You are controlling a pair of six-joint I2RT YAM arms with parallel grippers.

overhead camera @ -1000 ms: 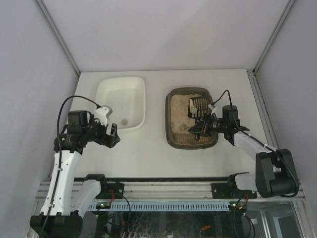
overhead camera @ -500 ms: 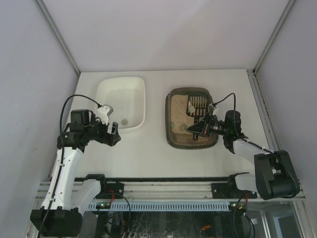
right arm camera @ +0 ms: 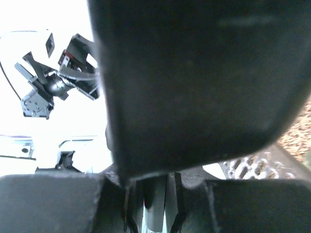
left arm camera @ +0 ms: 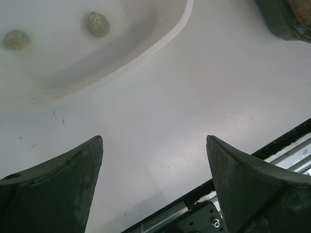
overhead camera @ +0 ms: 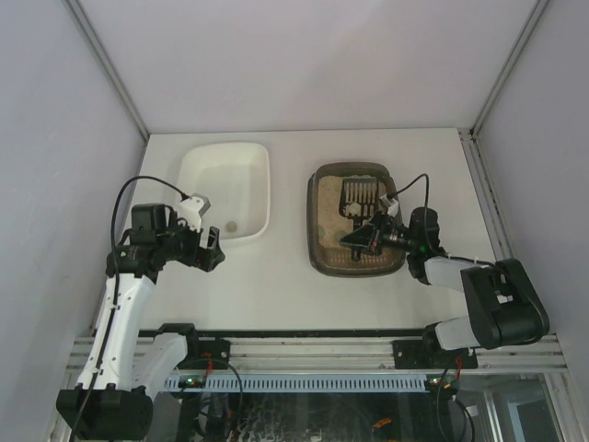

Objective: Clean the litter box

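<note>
The litter box (overhead camera: 313, 241), a dark brown tray of beige litter, lies right of centre on the table. A black slotted scoop (overhead camera: 361, 192) rests in its far half. My right gripper (overhead camera: 368, 238) is shut on the scoop's handle, low over the box's near right part. In the right wrist view the scoop (right arm camera: 194, 73) fills most of the picture above the right gripper (right arm camera: 156, 196), with litter (right arm camera: 299, 132) at the right edge. My left gripper (overhead camera: 210, 249) hangs open over bare table, near the tub's front corner; nothing is between its fingers (left arm camera: 58, 184).
A white tub (overhead camera: 267, 184) stands left of the litter box and holds a small clump (overhead camera: 232, 226); two clumps (left arm camera: 98, 24) show in the left wrist view. The black rail (overhead camera: 304, 333) runs along the table's near edge. Grey walls close in three sides.
The right arm has risen slightly, and the scoop's head has slid a little toward the far end of the litter box. The left arm has barely moved.
</note>
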